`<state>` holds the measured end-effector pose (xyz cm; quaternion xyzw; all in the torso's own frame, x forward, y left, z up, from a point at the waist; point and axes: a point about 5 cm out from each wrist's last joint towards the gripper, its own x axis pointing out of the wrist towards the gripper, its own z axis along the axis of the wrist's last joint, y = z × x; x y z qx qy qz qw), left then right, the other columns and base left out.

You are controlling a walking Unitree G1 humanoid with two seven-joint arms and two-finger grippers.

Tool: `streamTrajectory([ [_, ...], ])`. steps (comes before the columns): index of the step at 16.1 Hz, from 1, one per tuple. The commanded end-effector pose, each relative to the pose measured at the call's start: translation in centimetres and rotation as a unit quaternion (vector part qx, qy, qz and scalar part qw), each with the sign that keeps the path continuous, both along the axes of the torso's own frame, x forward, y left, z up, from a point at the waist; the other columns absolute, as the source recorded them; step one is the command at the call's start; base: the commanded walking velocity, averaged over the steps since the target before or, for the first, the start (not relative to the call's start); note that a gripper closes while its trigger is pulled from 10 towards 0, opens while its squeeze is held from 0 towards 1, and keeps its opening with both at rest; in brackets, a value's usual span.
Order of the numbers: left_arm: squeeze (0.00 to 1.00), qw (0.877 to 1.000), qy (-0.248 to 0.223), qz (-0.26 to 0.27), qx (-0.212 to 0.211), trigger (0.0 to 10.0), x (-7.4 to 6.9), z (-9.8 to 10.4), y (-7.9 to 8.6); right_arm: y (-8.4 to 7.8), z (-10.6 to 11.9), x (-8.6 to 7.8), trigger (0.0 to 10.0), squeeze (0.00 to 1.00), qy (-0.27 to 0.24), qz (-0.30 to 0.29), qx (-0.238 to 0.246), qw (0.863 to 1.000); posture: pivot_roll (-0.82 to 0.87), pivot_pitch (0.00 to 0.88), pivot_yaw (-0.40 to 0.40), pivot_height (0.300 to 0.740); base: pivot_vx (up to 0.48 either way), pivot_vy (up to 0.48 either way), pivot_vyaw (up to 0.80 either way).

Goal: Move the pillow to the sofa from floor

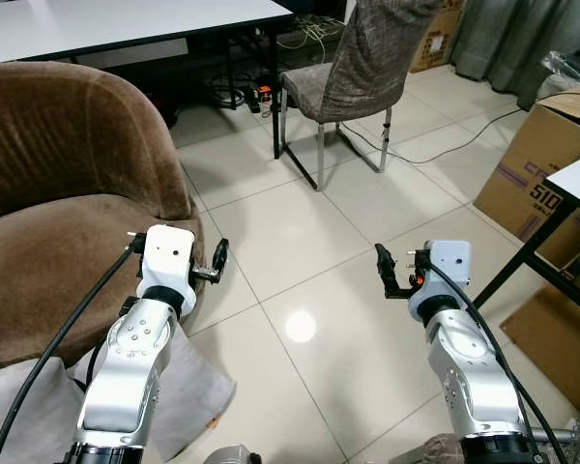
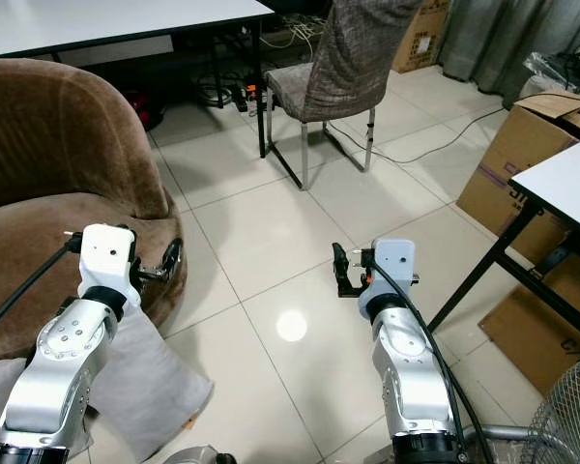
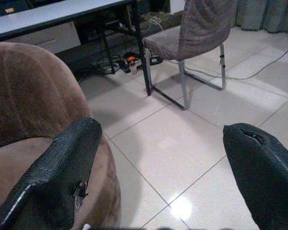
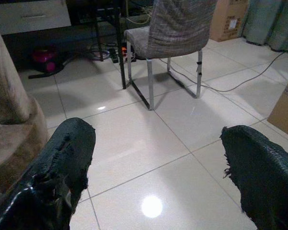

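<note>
Left eye view | pillow [image 1: 188,391] on floor under left arm | both jaws wide, empty

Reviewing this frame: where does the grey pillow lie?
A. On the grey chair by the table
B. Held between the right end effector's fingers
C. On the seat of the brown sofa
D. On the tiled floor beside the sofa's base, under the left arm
D. The pillow lies on the floor tiles against the base of the brown sofa, below the left arm, while the left end effector and the right end effector both hang open and hold nothing.
</note>
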<state>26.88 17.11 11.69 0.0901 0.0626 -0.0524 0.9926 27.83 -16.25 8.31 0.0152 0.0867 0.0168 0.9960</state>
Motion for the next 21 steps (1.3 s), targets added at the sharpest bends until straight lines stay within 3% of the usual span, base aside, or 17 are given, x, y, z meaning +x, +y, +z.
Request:
streamTrajectory([
  [1,0.0,1.0,0.002,0.008,-0.004,10.0,0.2,0.1,0.1,-0.1,0.3,0.0,10.0,0.0,0.0,-0.005,-0.001,1.0,0.02,0.0,0.012,0.74,0.0,0.0,0.0],
  [4,0.0,1.0,-0.001,0.012,-0.018,10.0,0.5,0.5,0.1,-0.3,0.4,0.0,10.0,0.0,-0.001,-0.011,0.002,1.0,0.02,0.0,0.021,0.74,0.081,0.0,0.19],
  [8,0.0,1.0,0.002,0.009,-0.016,10.0,0.7,0.4,0.0,0.5,0.9,0.4,10.0,0.0,-0.013,0.021,-0.004,1.0,0.02,0.0,0.026,0.74,0.274,0.0,0.77],
  [15,0.0,1.0,-0.001,0.013,0.0,10.0,0.6,-0.1,0.2,0.7,0.9,0.8,10.0,0.0,-0.009,0.038,-0.011,0.999,0.03,0.0,0.015,0.74,0.0,0.0,0.8],
  [19,0.0,1.0,-0.005,0.014,0.002,10.0,0.8,-0.1,0.3,1.1,1.1,1.2,10.0,0.0,-0.014,0.047,-0.011,0.999,0.03,0.0,0.018,0.74,0.0,-0.451,0.8],
  [21,0.0,1.0,-0.001,0.025,-0.002,10.0,1.0,-0.2,0.6,1.2,1.2,1.3,10.0,0.0,-0.017,0.046,-0.011,0.999,0.03,0.0,0.019,0.74,0.0,0.0,0.0],
])
